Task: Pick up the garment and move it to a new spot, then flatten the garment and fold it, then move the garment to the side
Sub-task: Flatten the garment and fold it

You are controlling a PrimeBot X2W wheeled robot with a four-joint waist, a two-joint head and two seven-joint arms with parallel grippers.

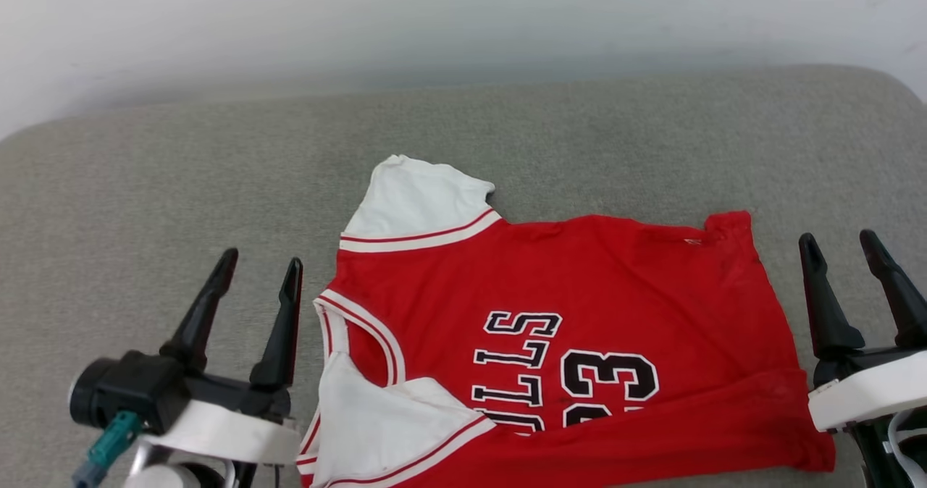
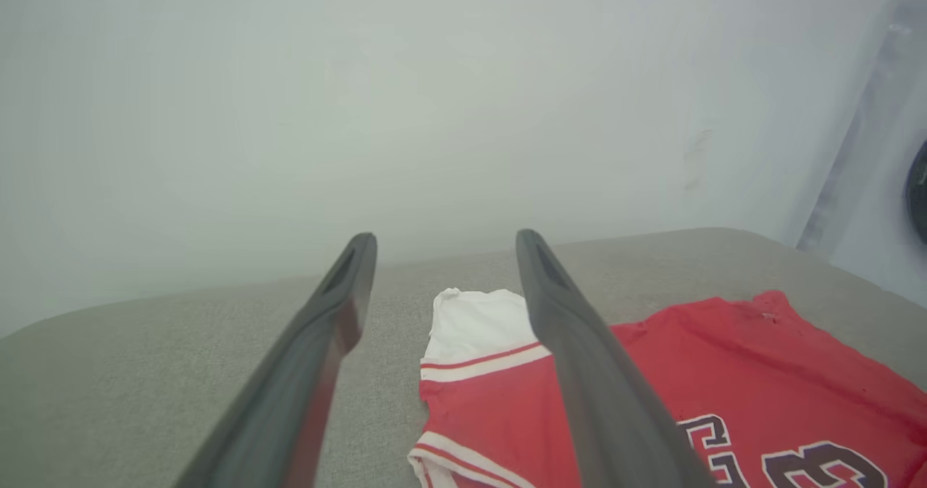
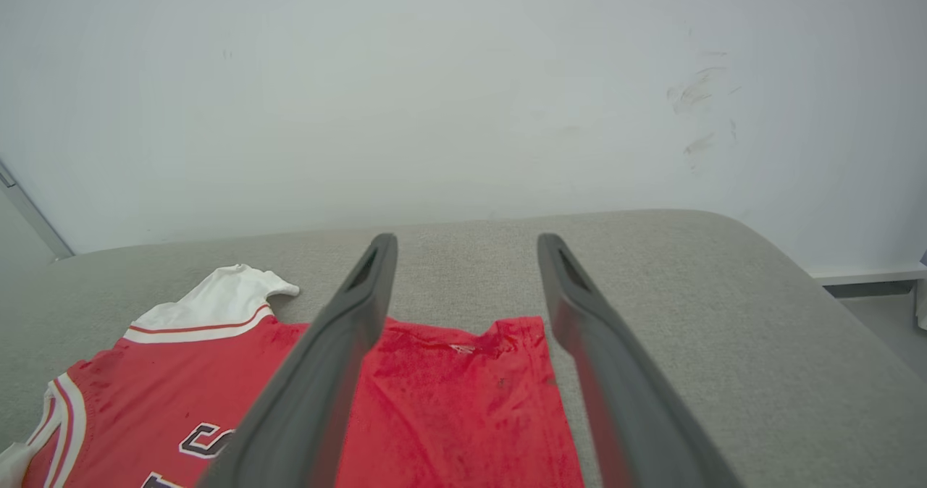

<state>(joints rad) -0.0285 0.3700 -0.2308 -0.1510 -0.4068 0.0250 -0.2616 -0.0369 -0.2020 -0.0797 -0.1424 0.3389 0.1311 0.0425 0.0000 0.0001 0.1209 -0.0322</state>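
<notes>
Left gripper (image 1: 261, 260) in the head view hangs just off the collar side of the garment (image 1: 579, 278), fingers parted and holding nothing. The right gripper (image 1: 839, 238) stands likewise spread and empty beside the hem. The red jersey lies print-up along the near edge of the grey upholstered surface (image 1: 145, 184). One white sleeve reaches toward the far edge, while the near sleeve and near side are folded over the lettering.

From the left wrist, the left gripper (image 2: 445, 238) is wide apart above the padding, and the garment (image 2: 724, 358) shows past its right finger, its far sleeve between the fingertips.

From the right wrist, the right gripper (image 3: 467, 240) is equally agape, with the garment (image 3: 449, 401) and its far hem corner lying between the fingers.

The cloth looks light, limp and thin, so it will likely sag and drag on the fabric beneath. Pinching a shoulder seam and a hem corner together seems the best hold.
</notes>
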